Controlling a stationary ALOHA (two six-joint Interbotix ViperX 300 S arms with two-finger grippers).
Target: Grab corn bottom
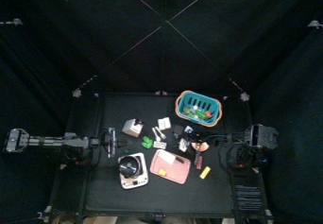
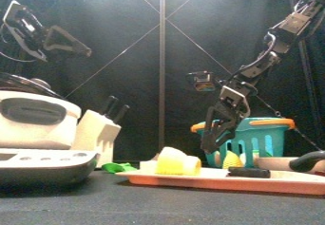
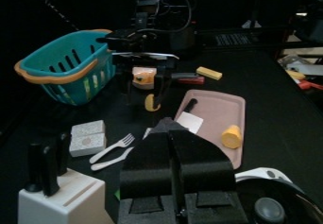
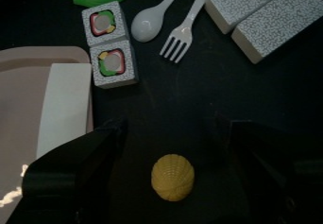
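Right hand [image 4: 164, 143] hangs over the tabletop [image 4: 265, 105], a corn piece [image 4: 173, 176] directly beneath, between its two sides. Cutting board [image 4: 38, 95] just to one side of the hand. Beyond the hand: two sushi rolls [image 4: 109, 41] one behind the other, then spoon [image 4: 161, 15] and fork [image 4: 187, 31]. Basket [image 1: 198, 105] sits well behind, at the tabletop's rear.

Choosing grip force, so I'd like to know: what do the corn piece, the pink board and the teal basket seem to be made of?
Corn piece: likely hard plastic, matte pale yellow, uniform colour with a ridged, kernel-like texture. Pink board: probably smooth plastic, flat with rounded corners. Teal basket: looks like moulded plastic, slotted walls and an orange rim with slight sheen.
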